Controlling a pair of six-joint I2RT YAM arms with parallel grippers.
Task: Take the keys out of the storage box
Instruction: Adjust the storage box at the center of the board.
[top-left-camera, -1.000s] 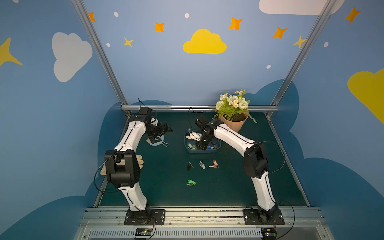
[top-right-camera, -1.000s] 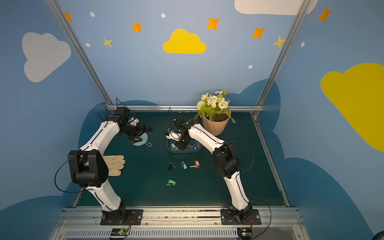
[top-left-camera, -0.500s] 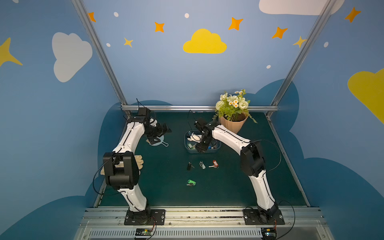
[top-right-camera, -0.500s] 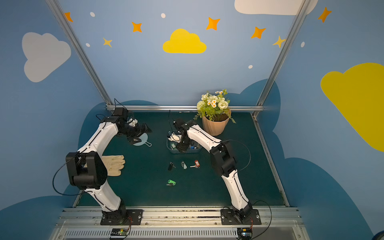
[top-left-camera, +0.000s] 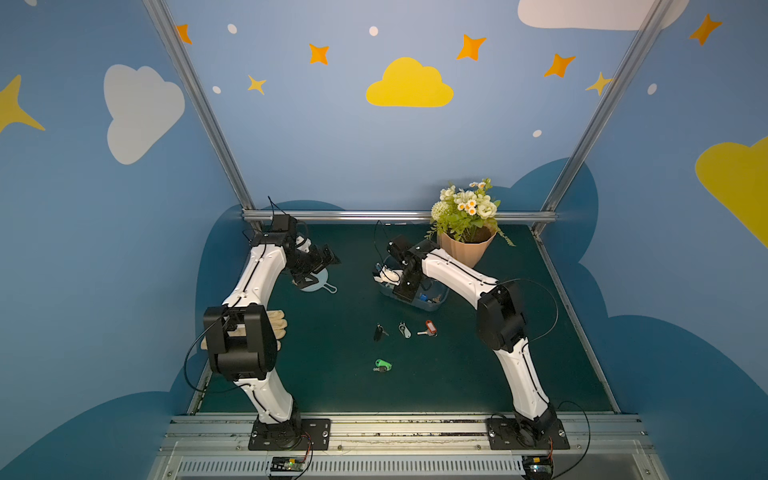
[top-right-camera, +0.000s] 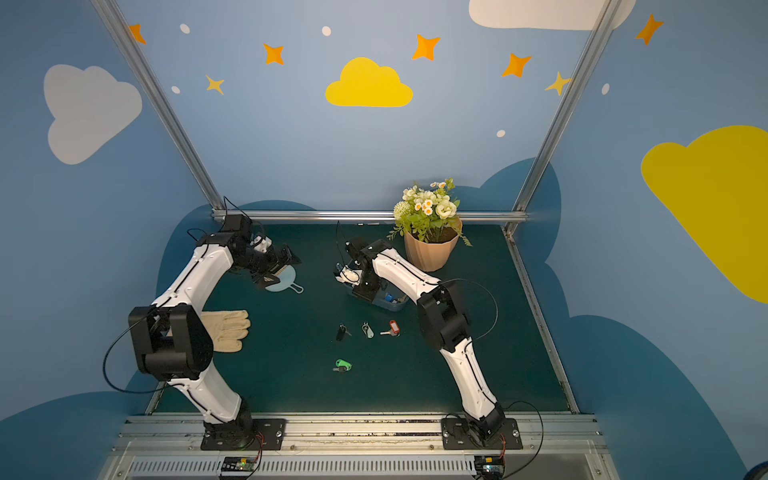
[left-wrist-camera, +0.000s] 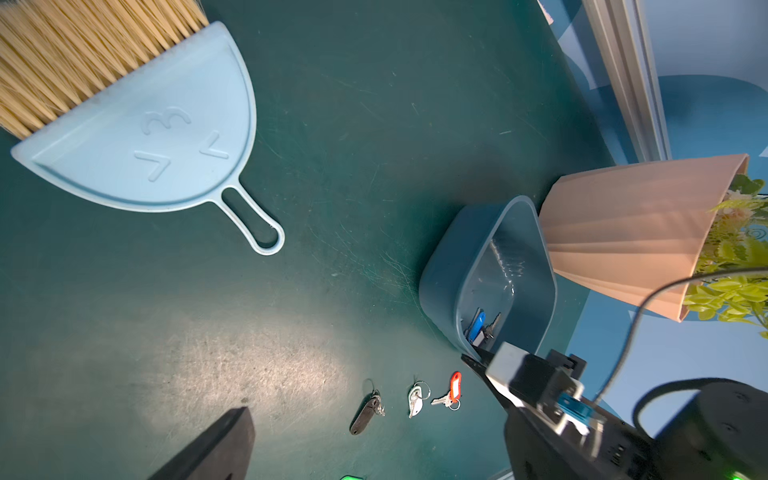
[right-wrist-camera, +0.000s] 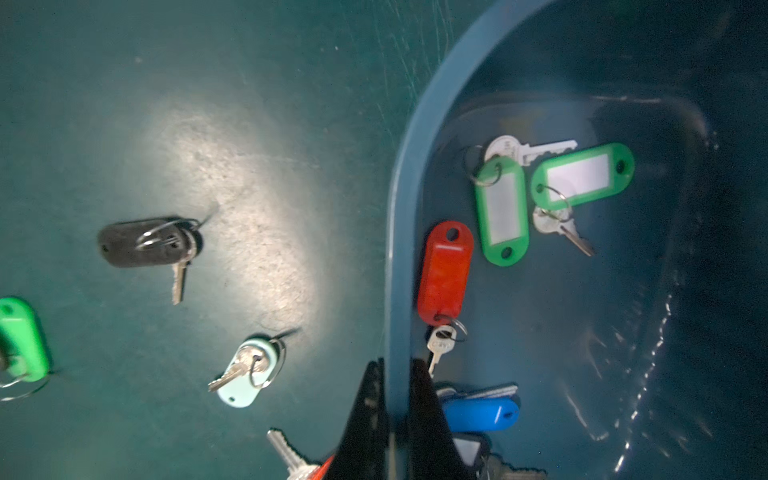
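Observation:
The storage box (top-left-camera: 432, 304) (top-right-camera: 392, 306) (left-wrist-camera: 440, 270) is a blue-grey tub in front of the flowerpot. My right gripper (right-wrist-camera: 395, 365) (top-left-camera: 406, 291) is shut on its near rim (right-wrist-camera: 399, 208), one finger inside and one outside. In the box lie keys with a red tag (right-wrist-camera: 444, 270), two green tags (right-wrist-camera: 500, 208), a blue tag (right-wrist-camera: 478, 411) and a black one. Further keys lie on the mat in front: black tag (top-left-camera: 377, 332), white tag (top-left-camera: 404, 330), red tag (top-left-camera: 430, 327), green tag (top-left-camera: 382, 365). My left gripper (top-left-camera: 320, 266) hangs open and empty over the dustpan.
A pale blue dustpan (left-wrist-camera: 145, 145) with a brush (left-wrist-camera: 62, 54) on it lies at the back left. A beige glove (top-right-camera: 224, 330) lies at the left edge. The peach flowerpot (top-left-camera: 467, 249) stands right behind the box.
My right gripper's jaws have closed on the box's rim, and that arm has shifted slightly. The left arm has hardly moved.

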